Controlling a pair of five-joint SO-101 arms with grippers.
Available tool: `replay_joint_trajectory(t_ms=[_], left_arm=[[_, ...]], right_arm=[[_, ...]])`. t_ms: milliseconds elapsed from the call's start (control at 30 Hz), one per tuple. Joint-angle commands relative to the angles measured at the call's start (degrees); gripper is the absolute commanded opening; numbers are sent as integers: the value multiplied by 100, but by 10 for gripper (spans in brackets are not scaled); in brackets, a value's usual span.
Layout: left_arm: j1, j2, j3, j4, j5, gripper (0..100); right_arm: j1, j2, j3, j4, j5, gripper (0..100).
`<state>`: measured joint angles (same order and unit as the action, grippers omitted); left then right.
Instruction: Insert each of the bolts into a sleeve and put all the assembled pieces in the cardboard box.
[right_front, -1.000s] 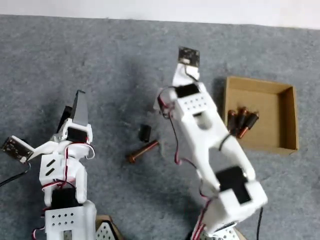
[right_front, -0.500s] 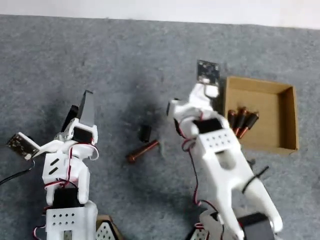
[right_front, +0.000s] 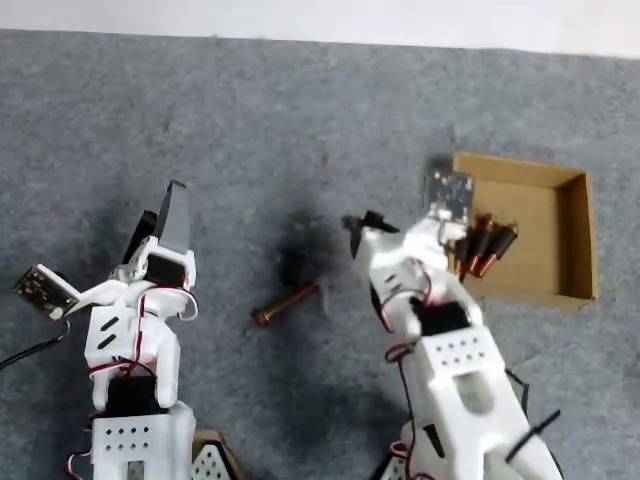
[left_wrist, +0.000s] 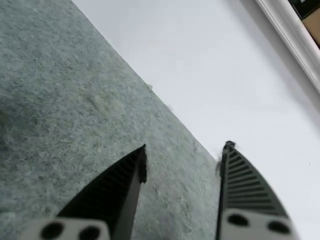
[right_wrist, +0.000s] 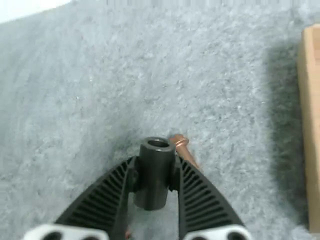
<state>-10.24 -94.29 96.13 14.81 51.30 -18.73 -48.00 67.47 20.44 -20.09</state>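
The right claw (right_wrist: 155, 162) pinches a short black sleeve (right_wrist: 152, 187), a smooth hollow cylinder whose long axis runs across the ribbed fingers, open bore facing outward. Just beyond it a copper bolt (right_front: 285, 302) lies flat and slanting on the fuzzy grey carpet (right_front: 250, 130). Three assembled pieces (right_front: 482, 245) lie side by side in the square cardboard box (right_front: 577, 240). The left claw (left_wrist: 186, 149) hangs spread apart.

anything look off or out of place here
Nothing stands out. Three assembled pieces lie bunched together in the cardboard box, and one loose bolt and a sleeve sit near each other on the mat.
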Motion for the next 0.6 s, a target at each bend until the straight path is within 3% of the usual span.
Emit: replay_joint_trajectory(t_ms=[0, 200, 300, 567], left_arm=[[365, -48, 31, 26, -62, 234], [1235, -4, 22, 396, -818, 234], [1587, -4, 4, 659, -1029, 234], [1851, -4, -136, 1108, -1064, 234]], right_arm=[[286, -637, 180, -303, 79, 5], [576, -1112, 549, -303, 88, 5], [576, -1209, 725, -303, 510, 5], [576, -1763, 1279, -303, 800, 5]])
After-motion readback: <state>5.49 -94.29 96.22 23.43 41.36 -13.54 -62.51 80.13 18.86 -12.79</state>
